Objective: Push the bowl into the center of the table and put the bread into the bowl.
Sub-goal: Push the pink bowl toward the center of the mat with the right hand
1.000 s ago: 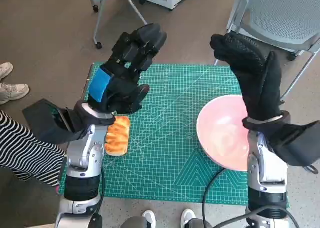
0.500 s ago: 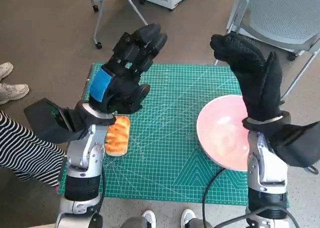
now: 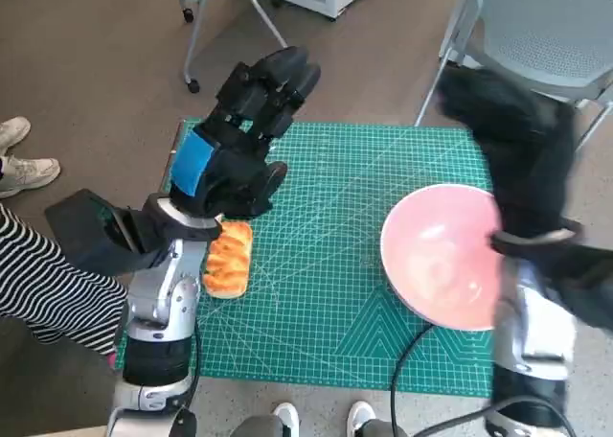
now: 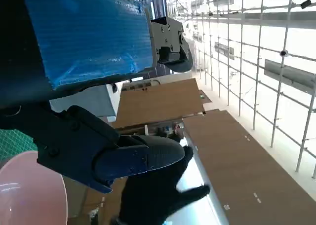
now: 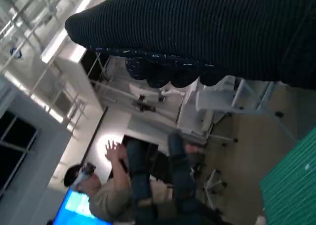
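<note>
Both hands raised with fingers spread, grasping nothing: left hand [image 3: 239, 135] high above the mat, blurred right hand [image 3: 512, 140] beside the pink bowl [image 3: 436, 255] at the desk's [image 3: 326, 226] edge.

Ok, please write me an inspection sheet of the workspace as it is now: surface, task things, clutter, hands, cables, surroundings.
Surface: green cutting mat covers the table.
Task things: pink bowl sits at the mat's right side, empty, not at the center; bread lies on the mat's left side, partly under the left forearm.
Clutter: nothing seen.
Hands: left hand raised above the mat, holding nothing; right hand raised beside the bowl, blurred, fingers not readable.
Cables: black cable runs from the bowl's near rim off the mat's front edge.
Surroundings: chair behind the right side; a person's white shoes on the floor at left.
</note>
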`<state>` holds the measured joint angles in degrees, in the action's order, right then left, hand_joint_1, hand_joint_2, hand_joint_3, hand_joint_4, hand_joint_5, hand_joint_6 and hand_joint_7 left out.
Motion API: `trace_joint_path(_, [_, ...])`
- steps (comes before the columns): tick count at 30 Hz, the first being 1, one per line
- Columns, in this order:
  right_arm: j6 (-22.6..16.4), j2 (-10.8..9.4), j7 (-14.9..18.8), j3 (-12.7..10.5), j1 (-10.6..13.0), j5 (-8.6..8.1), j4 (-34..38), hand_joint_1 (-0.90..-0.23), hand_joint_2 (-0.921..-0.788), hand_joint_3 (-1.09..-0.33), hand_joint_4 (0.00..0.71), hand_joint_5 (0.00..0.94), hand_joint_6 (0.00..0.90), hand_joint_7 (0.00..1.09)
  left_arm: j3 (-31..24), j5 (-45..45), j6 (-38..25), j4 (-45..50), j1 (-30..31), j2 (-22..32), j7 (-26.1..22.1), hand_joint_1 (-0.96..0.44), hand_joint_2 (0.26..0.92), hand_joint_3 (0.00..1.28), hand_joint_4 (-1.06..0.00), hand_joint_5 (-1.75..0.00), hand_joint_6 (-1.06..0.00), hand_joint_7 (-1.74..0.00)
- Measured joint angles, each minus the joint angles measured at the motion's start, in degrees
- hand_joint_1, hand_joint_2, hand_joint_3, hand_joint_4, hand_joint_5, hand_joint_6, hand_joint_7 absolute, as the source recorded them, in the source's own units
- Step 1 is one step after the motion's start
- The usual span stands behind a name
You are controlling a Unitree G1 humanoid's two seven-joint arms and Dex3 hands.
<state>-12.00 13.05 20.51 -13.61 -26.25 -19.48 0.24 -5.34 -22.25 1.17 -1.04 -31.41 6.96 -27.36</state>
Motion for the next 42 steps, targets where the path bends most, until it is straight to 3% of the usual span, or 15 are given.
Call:
trace_joint_path(4, [-1.5, 1.2, -0.9, -3.0, 2.6, -0.41, -0.8, -0.682, -0.921, -0.675, 0.177, 0.002, 0.012, 0.62, 0.0, -0.2, 0.0, 0.0, 0.1, 0.0, 0.0, -0.56, 0.733, 0.59, 0.00, -0.24, 0.00, -0.64])
trace_joint_path(10, [-5.1, 3.2, -3.9, -7.6, 6.5, 1.65, -0.9, -0.663, -0.921, -0.729, 0.163, 0.000, 0.002, 0.57, 0.0, -0.3, 0.0, 0.0, 0.2, -0.1, 0.0, -0.56, 0.735, 0.58, 0.00, -0.24, 0.00, -0.64])
trace_joint_path(18, [-9.8, 5.0, -6.0, -13.2, 10.5, 1.75, 3.6, -0.666, -0.921, -0.768, 0.158, 0.000, -0.001, 0.58, 0.0, -0.5, -0.1, 0.0, 0.2, 0.0, 0.0, -0.56, 0.739, 0.57, 0.00, -0.24, 0.00, -0.63])
trace_joint_path(24, [-12.7, 5.0, -7.1, -14.3, 11.9, 1.84, 9.3, -0.666, -0.921, -0.783, 0.148, 0.001, -0.001, 0.56, 0.0, -0.5, -0.1, 0.0, 0.2, 0.0, -0.1, -0.57, 0.748, 0.56, 0.00, -0.23, 0.00, -0.60])
trace_joint_path(33, [-16.7, 4.4, -8.7, -13.9, 11.5, 2.88, 20.4, -0.651, -0.921, -0.797, 0.150, 0.002, -0.001, 0.56, 0.0, -0.3, 0.5, -0.8, 0.2, 0.3, -0.7, -0.58, 0.791, 0.53, 0.00, -0.21, 0.00, -0.53])
trace_joint_path(42, [-20.6, 3.4, -8.3, -12.6, 7.8, 2.85, 35.5, -0.613, -0.921, -0.797, 0.156, 0.005, 0.005, 0.57, 0.0, -0.2, 1.3, -1.7, 0.1, 1.3, -1.4, -0.58, 0.837, 0.48, 0.00, -0.19, 0.00, -0.49])
